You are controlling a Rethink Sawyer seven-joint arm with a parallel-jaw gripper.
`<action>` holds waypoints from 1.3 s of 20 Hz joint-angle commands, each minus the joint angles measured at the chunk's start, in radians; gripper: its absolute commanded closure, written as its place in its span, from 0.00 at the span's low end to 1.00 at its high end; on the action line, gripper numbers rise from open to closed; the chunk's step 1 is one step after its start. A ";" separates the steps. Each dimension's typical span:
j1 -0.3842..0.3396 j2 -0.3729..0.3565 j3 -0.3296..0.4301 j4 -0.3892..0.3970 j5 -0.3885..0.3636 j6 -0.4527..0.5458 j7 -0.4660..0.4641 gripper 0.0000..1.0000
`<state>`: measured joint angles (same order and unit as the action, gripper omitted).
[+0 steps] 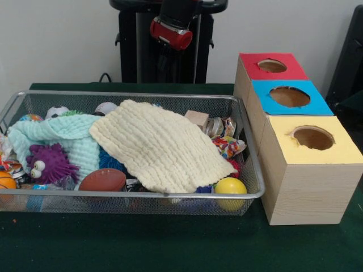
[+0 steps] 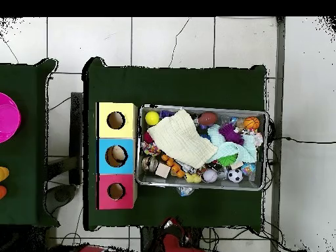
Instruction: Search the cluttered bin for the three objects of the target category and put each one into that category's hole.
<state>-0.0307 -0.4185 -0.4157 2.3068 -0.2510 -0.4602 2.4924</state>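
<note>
Lengthwise, football (image 1: 102,179) along bin (image 1: 136,194) front.

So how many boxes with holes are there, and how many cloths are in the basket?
Boxes with a round hole in the top: 3, a red-topped box, a blue-topped box and a yellow-topped box.
Cloths: 2, a cream waffle cloth and a mint green cloth.
Total: 5.

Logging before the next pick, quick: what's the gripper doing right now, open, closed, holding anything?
Gripper: cannot be told. Only the red and black arm shows, drawn back behind the bin; nothing seen in its hold.
</note>
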 commanded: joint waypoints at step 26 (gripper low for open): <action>0.018 -0.138 0.066 -0.108 0.032 0.162 0.068 0.00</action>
<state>-0.0167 -0.5909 -0.4164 2.3526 -0.2516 -0.2573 2.4924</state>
